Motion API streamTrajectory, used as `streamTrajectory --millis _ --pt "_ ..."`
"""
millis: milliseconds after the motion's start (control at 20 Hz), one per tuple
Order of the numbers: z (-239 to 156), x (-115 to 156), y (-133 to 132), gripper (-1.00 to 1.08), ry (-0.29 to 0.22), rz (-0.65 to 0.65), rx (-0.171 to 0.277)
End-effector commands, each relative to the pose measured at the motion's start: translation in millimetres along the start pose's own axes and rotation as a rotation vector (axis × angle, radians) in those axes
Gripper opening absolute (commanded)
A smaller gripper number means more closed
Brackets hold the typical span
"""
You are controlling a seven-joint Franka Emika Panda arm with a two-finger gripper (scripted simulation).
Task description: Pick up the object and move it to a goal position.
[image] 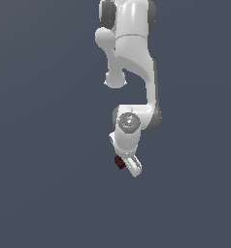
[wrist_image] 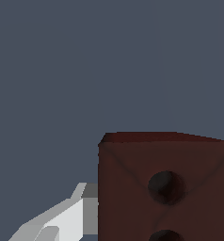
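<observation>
The object is a small dark reddish-brown block [image: 119, 162]. It sits at the tip of my white gripper [image: 125, 164], at the lower end of the arm, in the middle of the exterior view. In the wrist view the block [wrist_image: 132, 188] fills the near corner, and two round dimples show on its face. One white finger [wrist_image: 62, 221] lies flat against the block's side. The other finger is out of frame. The gripper looks shut on the block and holds it over the plain ground.
The white arm [image: 132, 53] reaches down from the top of the exterior view. Around it is only a flat dark blue-grey surface [image: 40, 145]. No goal marker shows in either view.
</observation>
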State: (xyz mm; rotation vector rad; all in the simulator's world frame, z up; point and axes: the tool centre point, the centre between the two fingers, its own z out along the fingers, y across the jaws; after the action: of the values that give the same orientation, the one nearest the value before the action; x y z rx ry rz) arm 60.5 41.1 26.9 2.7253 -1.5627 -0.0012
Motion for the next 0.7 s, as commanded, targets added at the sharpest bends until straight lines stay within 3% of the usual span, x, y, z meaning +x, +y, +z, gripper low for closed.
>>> streamTrajectory --millis 0,650 --pt "0 0 0 -1.00 0.000 0.000 0.000" --pt "-15 6 5 -1.00 0.000 0.000 0.000"
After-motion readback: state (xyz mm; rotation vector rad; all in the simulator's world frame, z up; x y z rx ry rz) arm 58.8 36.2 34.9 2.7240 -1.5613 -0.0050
